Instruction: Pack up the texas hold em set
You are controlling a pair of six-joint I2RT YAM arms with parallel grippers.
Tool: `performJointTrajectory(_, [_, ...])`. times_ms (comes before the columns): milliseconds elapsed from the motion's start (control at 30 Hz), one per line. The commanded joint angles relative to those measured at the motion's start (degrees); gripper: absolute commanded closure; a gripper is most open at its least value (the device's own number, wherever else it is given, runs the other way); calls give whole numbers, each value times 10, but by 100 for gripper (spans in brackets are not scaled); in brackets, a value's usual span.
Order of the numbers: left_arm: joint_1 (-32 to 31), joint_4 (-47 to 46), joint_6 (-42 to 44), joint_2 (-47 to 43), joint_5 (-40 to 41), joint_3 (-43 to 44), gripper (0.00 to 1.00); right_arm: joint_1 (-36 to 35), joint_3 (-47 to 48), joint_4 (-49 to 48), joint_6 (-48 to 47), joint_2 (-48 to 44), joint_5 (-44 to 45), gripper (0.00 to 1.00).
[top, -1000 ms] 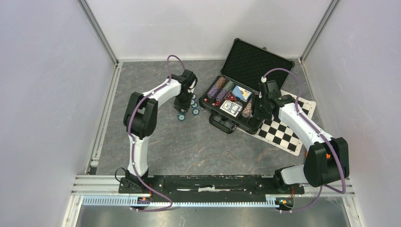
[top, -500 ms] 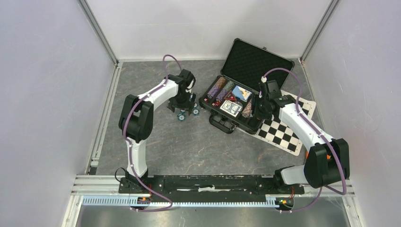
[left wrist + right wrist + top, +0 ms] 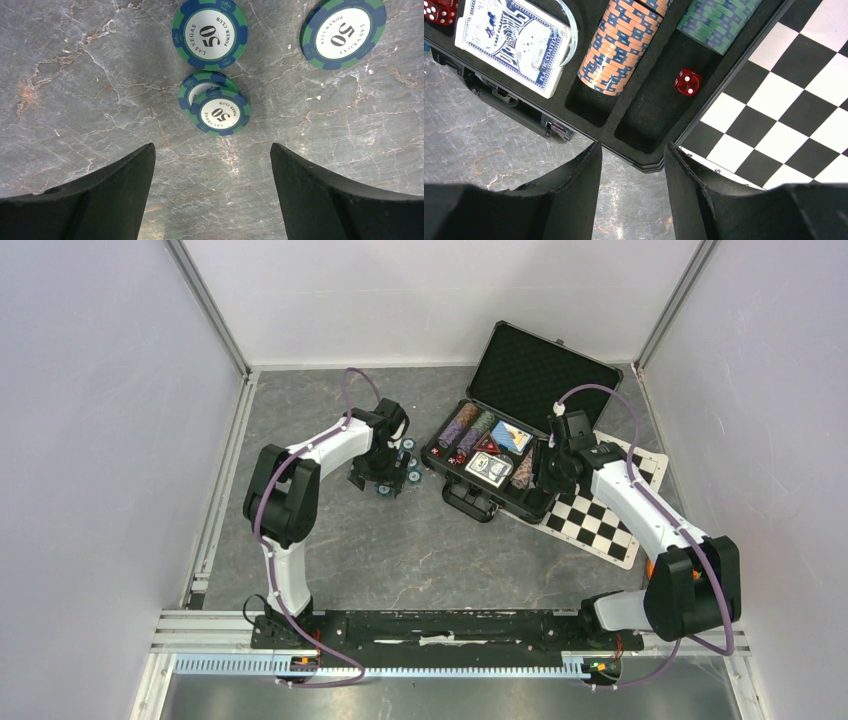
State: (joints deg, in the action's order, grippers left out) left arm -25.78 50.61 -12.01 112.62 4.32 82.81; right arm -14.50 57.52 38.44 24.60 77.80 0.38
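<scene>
The left claw [image 3: 212, 150] stood wide with nothing in it, over loose teal chips [image 3: 220, 111] lying on the tabletop [image 3: 75, 100], left of the case [image 3: 535, 370]. The right claw [image 3: 631, 150], half spread and empty, hung over the case's near right corner. There a chip row [image 3: 616, 45], a card deck [image 3: 509, 42] and a red die [image 3: 688, 82] already sat in the foam. Most looked packed; the loose chips were left to load and the lid to shut.
</scene>
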Motion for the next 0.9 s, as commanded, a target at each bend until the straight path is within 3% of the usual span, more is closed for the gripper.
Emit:
performJointTrajectory(0, [2, -28, 33, -15, 17, -5, 9, 2, -9, -12, 3, -25, -2, 46])
performJointTrajectory(267, [7, -40, 46, 20, 45, 11, 14, 2, -7, -8, 3, -31, -2, 46])
performJointTrajectory(867, [25, -35, 36, 42, 11, 65, 20, 2, 1, -5, -1, -24, -1, 46])
